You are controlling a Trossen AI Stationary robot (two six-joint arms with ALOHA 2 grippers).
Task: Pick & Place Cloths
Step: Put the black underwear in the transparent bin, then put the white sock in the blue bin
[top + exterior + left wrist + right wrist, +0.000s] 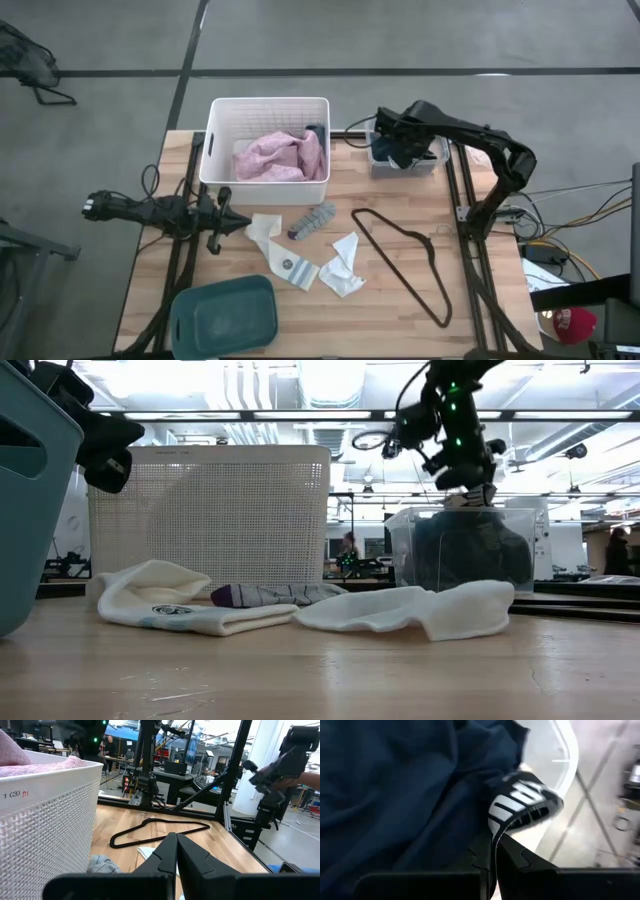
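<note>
Wooden desk (pixel 400 290), high view: pink garment (pixel 280 157) in white basket (pixel 215 140); socks (pixel 335 262) mid-desk by black hanger (pixel 405 250). Left gripper (pixel 238 222) closed, empty, beside the basket. Right wrist view: right gripper (pixel 492 852) clamps dark navy garment (pixel 395 795) in the clear bin (pixel 378 165).

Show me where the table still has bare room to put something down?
Bare wood lies between the wire hanger and the teal bin, below the socks. It is crowded between the white basket and those socks, by the left pincer.
</note>
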